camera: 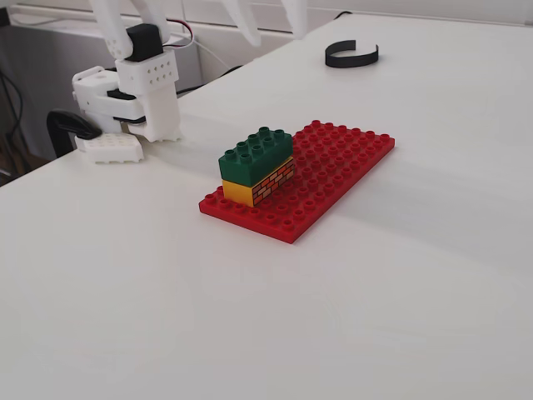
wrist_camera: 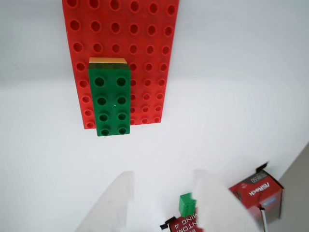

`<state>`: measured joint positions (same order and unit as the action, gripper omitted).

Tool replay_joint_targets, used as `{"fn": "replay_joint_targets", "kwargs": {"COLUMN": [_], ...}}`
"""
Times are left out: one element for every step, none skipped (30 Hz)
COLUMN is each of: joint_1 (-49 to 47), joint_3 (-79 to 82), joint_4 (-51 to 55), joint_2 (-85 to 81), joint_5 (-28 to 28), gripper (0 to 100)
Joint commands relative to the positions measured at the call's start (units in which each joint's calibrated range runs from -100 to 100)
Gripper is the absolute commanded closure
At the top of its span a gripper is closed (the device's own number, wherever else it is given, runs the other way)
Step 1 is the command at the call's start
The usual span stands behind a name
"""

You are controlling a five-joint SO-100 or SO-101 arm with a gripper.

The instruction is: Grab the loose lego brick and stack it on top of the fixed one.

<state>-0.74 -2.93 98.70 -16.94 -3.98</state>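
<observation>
**A:** Wrist view, bottom of frame: gripper (wrist_camera: pixel 164 203) spread wide, empty.

**B:** Yep. Upper left, the green brick (wrist_camera: pixel 110 100) already sits on the yellow brick (camera: pixel 258 184). Looks light, stiff, slick plastic; I'd pinch its long plain sides.

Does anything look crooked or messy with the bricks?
Nothing stands out. The green brick sits flat and square on the yellow brick, lined up neatly on the red baseplate. The gripper is above, holding nothing.
</observation>
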Motion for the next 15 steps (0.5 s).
{"fn": "replay_joint_targets", "kwargs": {"joint_1": [-0.45,-0.45,-0.45,-0.45,-0.45,-0.45,-0.45,-0.45,-0.37,-0.37,-0.37,-0.37,-0.30,0.07,0.15], "joint_3": [3.20,5.19,7.54,10.26,13.33,17.04,20.94,25.28,29.80,34.87,39.94,45.55,51.16,56.41,61.48], "joint_4": [-0.27,-1.48,-3.39,-5.38,-7.46,-9.46,-11.45,-13.36,-15.36,-17.26,-19.17,-21.25,-23.08,-24.90,-26.11], "joint_2": [-12.86,-17.01,-21.41,-26.50,-31.74,-37.16,-42.67,-48.17,-53.59,-58.67,-63.84,-68.83,-73.66,-78.74,-82.97], "joint_5": [-0.20,-0.26,-0.26,-0.41,-0.41,-0.47,-0.47,-0.52,-0.52,-0.52,-0.52,-0.26,-0.20,-0.10,-0.10], "gripper": [97,99,99,99,98,98,98,98,99,99,99,99,99,99,99]}}
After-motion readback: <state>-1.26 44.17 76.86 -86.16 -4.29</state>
